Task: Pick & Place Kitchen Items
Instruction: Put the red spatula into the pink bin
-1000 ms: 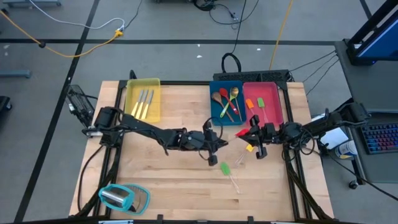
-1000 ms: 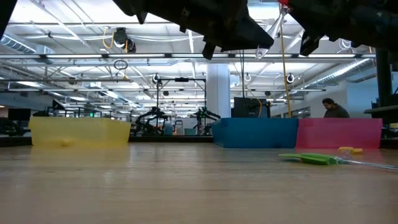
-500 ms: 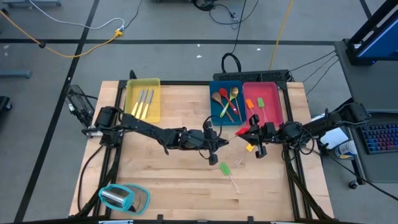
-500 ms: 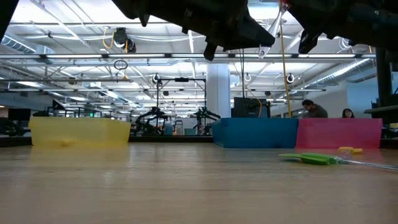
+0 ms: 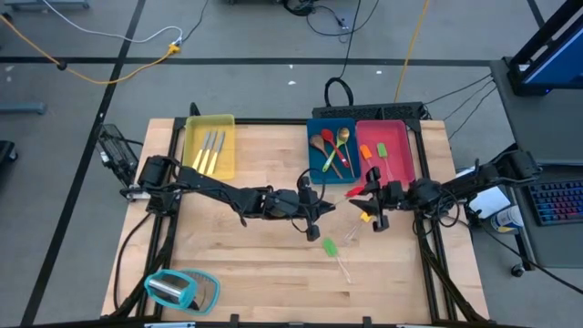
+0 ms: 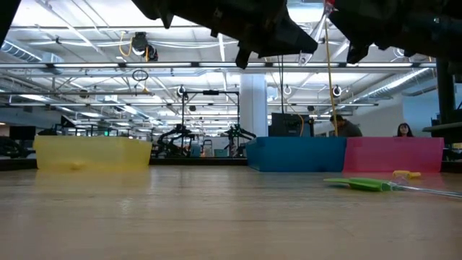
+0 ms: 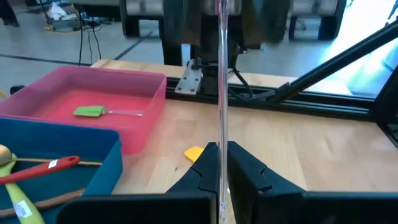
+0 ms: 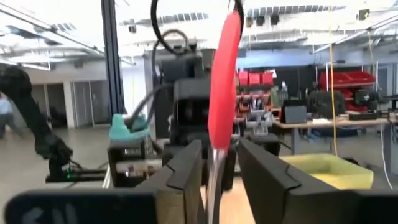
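Left gripper [image 5: 314, 211] mid-table, fingers pinched together, right gripper [image 5: 372, 202] facing it (both raised), fingers parted.

Grey concrete floor [image 5: 255, 87] all around the pale wooden tabletop [image 5: 255, 264], dark tape lines crossing it and a yellow cable [image 5: 118, 64] snaking over it, with a keyboard [image 5: 557, 200] on a side desk. Looking level, a wide workshop hall under rows of ceiling lights [image 6: 86, 54], a white pillar [image 6: 254, 105] in the middle, dark machine frames [image 6: 202, 137] behind, and two people [image 6: 345, 128] far off.
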Robot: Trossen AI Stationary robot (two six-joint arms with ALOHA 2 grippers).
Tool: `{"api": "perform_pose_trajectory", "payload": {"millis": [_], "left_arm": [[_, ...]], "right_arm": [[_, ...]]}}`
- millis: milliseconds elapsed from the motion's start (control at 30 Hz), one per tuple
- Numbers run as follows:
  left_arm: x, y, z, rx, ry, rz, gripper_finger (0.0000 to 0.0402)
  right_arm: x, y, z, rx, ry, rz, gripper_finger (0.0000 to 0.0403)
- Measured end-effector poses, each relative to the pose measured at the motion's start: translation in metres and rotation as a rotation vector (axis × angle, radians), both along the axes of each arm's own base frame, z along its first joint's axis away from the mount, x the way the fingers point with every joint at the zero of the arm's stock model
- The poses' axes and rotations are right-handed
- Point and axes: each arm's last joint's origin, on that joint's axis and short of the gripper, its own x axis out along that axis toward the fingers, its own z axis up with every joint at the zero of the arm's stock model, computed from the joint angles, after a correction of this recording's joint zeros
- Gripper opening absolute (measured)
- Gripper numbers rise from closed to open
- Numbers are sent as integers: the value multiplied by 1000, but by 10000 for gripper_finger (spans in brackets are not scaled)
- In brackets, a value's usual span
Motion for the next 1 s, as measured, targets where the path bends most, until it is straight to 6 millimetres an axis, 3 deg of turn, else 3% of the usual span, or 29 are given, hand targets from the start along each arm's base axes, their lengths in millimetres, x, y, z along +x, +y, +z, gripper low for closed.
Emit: {"api": "perform_pose_trajectory", "payload": {"millis": [367,633,867,1000], "left_arm": [[0,0,-1,0,8,-3,11],[0,0,-1,0,10,-2,10],[0,0,-2,1,14,-1,10],[0,3,-4,-2,21,5,10]], "right_arm": [[-5,-1,13,-29,-140,-31,115],[-6,-4,14,-34,-154,-116,72],[-5,-3,13,-55,-130,-117,11],[-4,-3,10,-61,-96,-115,10]]}}
